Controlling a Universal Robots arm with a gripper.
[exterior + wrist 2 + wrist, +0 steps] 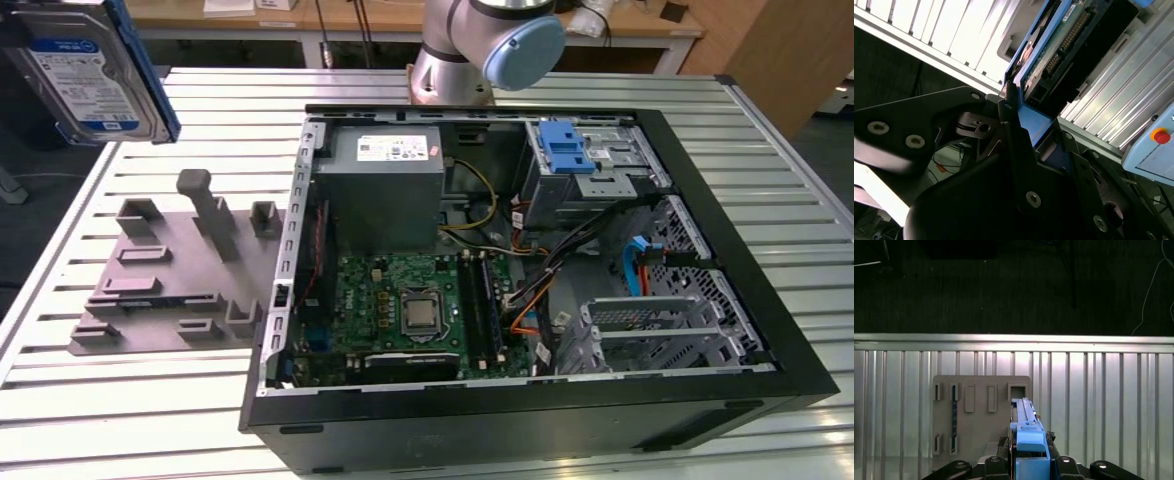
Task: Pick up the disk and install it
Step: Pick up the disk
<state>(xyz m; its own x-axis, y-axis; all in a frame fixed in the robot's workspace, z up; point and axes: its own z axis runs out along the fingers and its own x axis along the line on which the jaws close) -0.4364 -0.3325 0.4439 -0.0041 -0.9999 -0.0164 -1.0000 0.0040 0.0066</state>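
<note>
The disk hangs high above the table's corner at the exterior view's left, its white-and-blue label facing the camera and its blue carrier frame along the edges. In the first wrist view the disk is seen edge-on, in front of the right edge of a grey holder plate. My gripper is shut on the disk's blue frame, with black fingers pressed against both sides. In the second wrist view the gripper clamps the same blue edge of the disk, whose connector side shows.
An open computer case lies on the slatted metal table. Inside are a grey power supply box, a motherboard, a metal cage with a blue latch and another grey cage. The slotted grey holder plate lies beside the case. The arm's base stands behind.
</note>
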